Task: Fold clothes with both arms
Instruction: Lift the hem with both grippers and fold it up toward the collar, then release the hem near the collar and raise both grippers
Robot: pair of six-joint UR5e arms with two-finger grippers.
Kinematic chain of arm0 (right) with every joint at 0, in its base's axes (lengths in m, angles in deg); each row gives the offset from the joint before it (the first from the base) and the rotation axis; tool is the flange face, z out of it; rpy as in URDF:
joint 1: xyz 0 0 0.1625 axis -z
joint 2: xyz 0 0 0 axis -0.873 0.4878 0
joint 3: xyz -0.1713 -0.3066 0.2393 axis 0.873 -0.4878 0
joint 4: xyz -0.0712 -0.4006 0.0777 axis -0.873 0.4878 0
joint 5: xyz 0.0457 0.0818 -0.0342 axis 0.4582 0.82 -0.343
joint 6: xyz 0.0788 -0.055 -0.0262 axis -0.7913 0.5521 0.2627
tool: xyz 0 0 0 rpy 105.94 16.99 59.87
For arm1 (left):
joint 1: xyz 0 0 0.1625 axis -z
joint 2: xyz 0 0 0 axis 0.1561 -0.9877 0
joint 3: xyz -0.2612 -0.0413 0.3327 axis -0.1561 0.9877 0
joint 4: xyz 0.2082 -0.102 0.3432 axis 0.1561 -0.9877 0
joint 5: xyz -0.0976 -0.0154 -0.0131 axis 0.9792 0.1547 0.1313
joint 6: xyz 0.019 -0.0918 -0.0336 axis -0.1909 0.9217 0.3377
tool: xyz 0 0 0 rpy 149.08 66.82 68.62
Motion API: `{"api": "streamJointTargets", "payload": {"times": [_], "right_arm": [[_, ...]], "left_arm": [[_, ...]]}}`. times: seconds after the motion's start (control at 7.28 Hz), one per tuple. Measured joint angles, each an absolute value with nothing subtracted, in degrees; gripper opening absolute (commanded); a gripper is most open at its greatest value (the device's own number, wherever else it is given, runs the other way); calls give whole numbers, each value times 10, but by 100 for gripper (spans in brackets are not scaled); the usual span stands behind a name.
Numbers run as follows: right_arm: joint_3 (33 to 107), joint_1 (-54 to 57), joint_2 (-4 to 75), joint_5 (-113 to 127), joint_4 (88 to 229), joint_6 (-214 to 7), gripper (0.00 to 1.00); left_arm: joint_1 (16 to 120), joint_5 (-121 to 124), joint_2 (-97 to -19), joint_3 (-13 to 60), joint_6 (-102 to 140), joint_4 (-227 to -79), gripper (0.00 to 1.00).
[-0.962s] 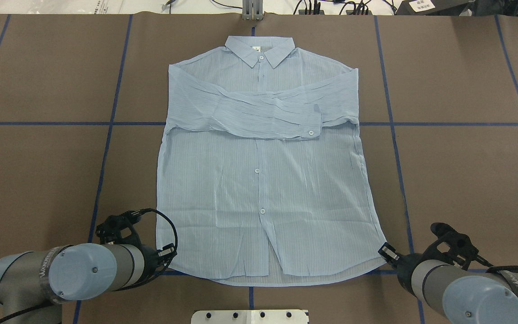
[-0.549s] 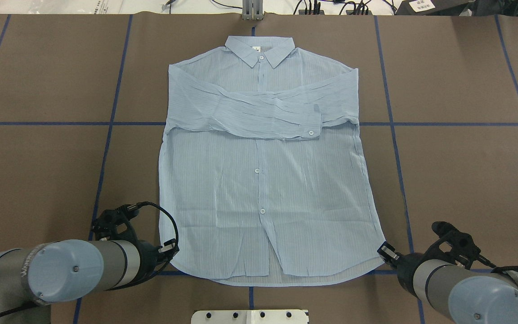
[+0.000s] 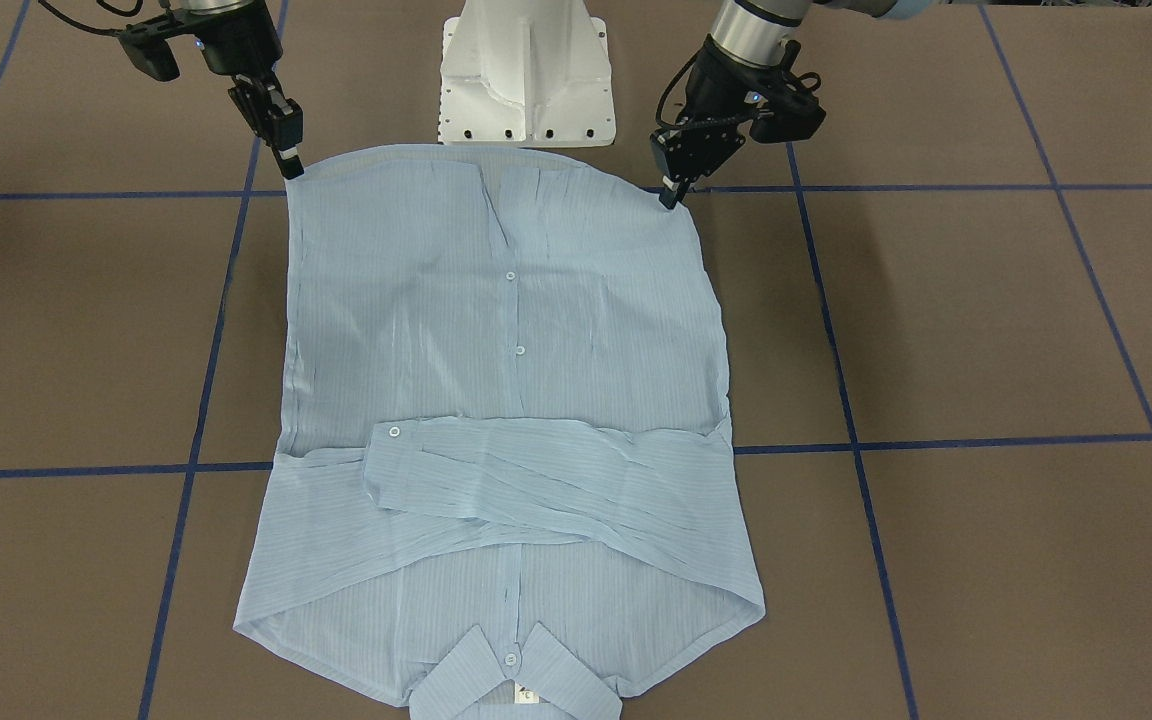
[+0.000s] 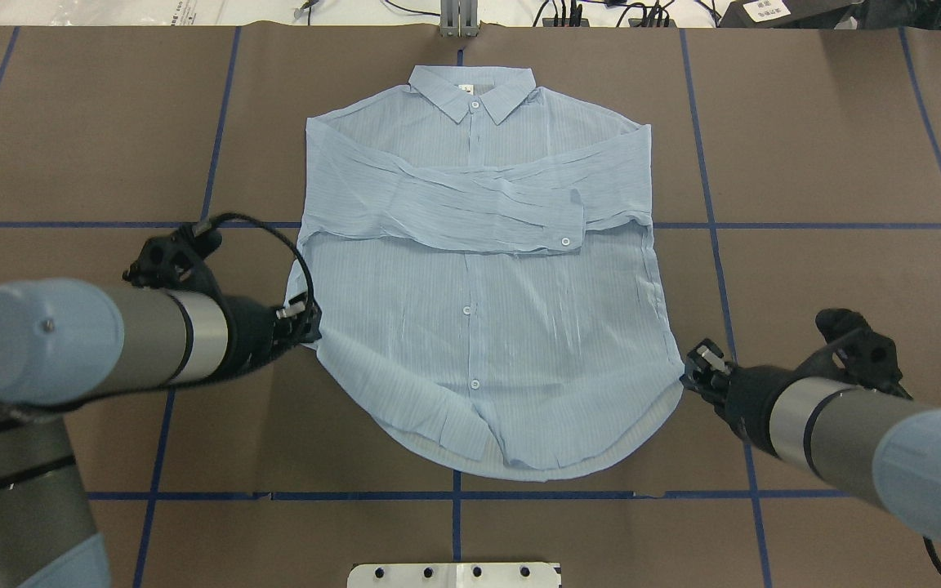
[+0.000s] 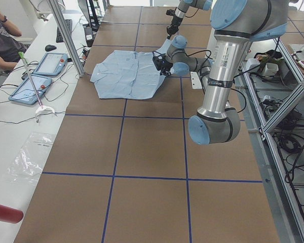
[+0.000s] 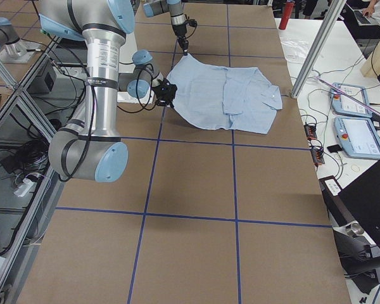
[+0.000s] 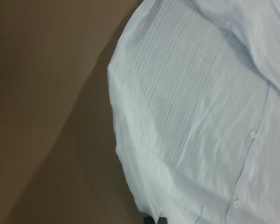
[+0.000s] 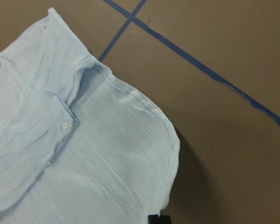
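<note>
Jaws of the left gripper [image 4: 303,317] and right gripper [image 4: 693,374] pinched the hem corners of the striped shirt [image 4: 479,310], spread mid-frame, collar at top; thin, limp cloth would likely sag, so corner holds suited it.

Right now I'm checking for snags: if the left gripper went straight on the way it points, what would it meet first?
The shirt itself: the left gripper sits at its side edge, pointing across its front. Height over the cloth is unclear.
</note>
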State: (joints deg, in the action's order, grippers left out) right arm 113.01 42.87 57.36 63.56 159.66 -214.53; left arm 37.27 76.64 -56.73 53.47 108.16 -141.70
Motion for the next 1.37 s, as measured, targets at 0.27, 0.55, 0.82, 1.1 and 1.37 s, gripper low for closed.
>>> {"api": "streamJointTargets", "payload": {"times": [0.27,0.55,0.82,1.1,1.37], "right_arm": [[1057,298,473,725,1627,-2074,0],[915,201,354,777,1659,-1979,0],[775,147,270,787,1658,-1908,0],[610,119,189,787,1586,-1892,0],[469,108,122,778,1527,-1888,0]], "left_arm": [[457,801,-642,431,1051,-1428,0],[513,806,-696,323,1036,-1477,0],[545,807,-733,212,1031,-1557,0],[567,805,-768,95,1010,-1638,0],[573,802,-801,-7,1002,-1712,0]]}}
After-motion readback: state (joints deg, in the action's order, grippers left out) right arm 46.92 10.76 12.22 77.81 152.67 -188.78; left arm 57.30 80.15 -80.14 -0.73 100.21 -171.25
